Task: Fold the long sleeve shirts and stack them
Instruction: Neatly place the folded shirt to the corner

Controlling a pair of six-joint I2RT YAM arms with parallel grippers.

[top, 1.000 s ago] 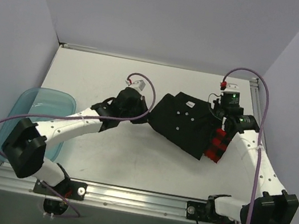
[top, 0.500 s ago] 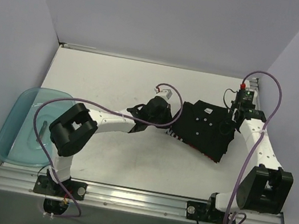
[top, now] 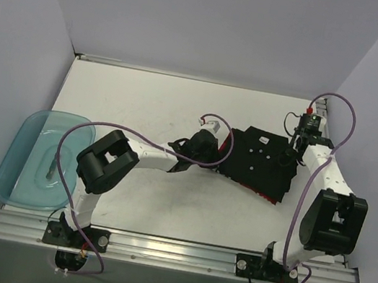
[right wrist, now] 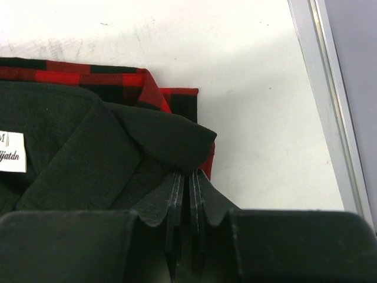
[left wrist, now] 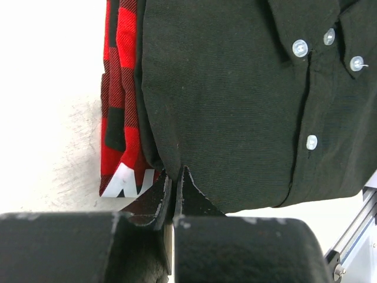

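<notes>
Left pincer [left wrist: 174, 180]: closed, tips pinched on the lower hem edge of the black shirt [left wrist: 235, 106], right where the cloth folds over. Right pincer [right wrist: 188, 180]: closed, tips nipping the shoulder corner of the same black shirt [right wrist: 88, 159]. Black shirt, item one: folded, lying front up, small white buttons [left wrist: 301, 48] along the placket, white neck label [right wrist: 12, 152] showing inside the collar. Check shirt [left wrist: 121, 88], item two: red-and-black, folded, lying directly beneath the black one; its edge sticks out as a strip past the black shirt on the left pincer's side and as a narrow band behind the collar [right wrist: 88, 75]. From the overhead camera, the stack [top: 262, 162] sits right of centre on the white bench [top: 145, 97], held between the left pincer [top: 219, 159] on its left edge and the right pincer [top: 294, 154] on its right corner. Teal-blue tub [top: 18, 155]: translucent, at the bench's near left edge, well apart from the shirts. Metal rail [top: 169, 252]: runs along the near edge, carrying both arm bases.
</notes>
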